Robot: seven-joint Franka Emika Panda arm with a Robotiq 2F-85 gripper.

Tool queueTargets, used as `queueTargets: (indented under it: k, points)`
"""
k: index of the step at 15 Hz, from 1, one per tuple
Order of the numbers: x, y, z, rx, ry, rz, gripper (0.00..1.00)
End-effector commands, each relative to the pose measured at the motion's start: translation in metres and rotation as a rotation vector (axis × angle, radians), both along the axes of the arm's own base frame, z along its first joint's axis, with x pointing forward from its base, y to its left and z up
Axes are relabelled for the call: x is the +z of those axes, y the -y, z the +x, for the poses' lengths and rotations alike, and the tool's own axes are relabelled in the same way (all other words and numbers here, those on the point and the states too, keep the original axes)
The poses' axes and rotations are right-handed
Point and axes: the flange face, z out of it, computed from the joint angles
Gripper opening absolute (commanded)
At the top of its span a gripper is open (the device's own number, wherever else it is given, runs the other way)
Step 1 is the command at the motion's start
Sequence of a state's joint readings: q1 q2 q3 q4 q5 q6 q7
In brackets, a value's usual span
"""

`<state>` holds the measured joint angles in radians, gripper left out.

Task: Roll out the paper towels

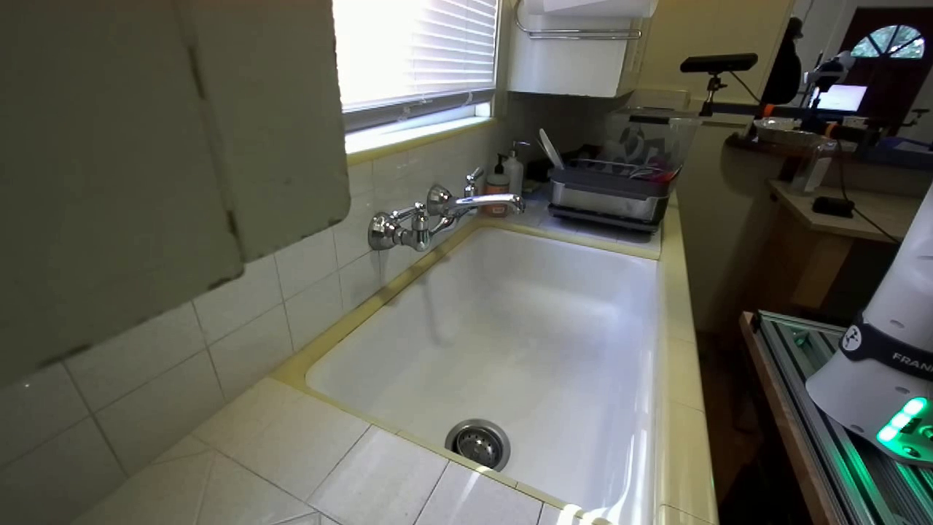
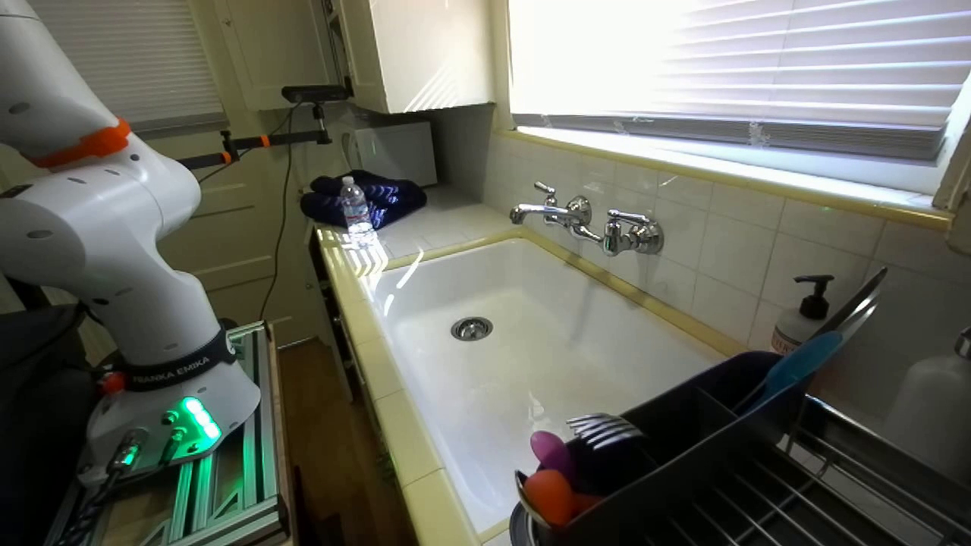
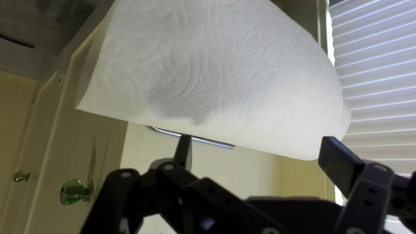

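1. the towels (image 3: 211, 65) fill the upper middle of the wrist view: wide, white, with a raised pattern of ovals and arcs
2. their right side bends round in a curve, their lower edge slants down to the right, and their left corner comes to a point
3. a grey patch (image 3: 195, 99), like a shadow, lies across their middle
4. the claw (image 3: 256, 146) sits at the bottom of that view, its two black fingers (image 3: 339, 162) spread wide, with nothing held between them
5. the finger on the right stands just beside the lower edge of the towels; whether they touch, i cannot tell
6. below that edge part of a bar (image 3: 208, 140) shows, in front of a white cabinet (image 3: 234, 165)
7. doors (image 3: 81, 139) with green knobs (image 3: 73, 191) stand to the left, blinds (image 3: 373, 81) to the right
8. in both exterior views the sink (image 1: 510, 335) lies below the blinds, with the tap (image 1: 481, 200) on the wall (image 1: 248, 306) above its rim
9. a rack (image 1: 609, 197) stands at one end of it
10. the arm (image 2: 114, 227) stands near the sink, its lights (image 2: 201, 418) glowing green
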<state>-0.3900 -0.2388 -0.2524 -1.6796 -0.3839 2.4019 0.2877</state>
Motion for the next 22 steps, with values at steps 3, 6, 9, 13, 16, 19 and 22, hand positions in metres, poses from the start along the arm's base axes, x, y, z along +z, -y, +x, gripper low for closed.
queueTargets:
  k: [3,6,9,13,16,19,22]
  points:
    - [0.002,0.032,0.030,-0.051,0.118,-0.014,1.00]
    - [-0.003,0.041,0.038,-0.082,0.132,-0.009,1.00]
    - [-0.009,0.050,0.041,-0.140,0.144,0.013,1.00]
    - [-0.009,0.055,0.044,-0.215,0.181,0.036,1.00]
    - [-0.013,0.054,0.046,-0.217,0.141,0.051,1.00]
    - [-0.020,0.052,0.047,-0.211,0.061,0.077,1.00]
    - [-0.021,0.043,0.048,-0.179,-0.010,0.097,1.00]
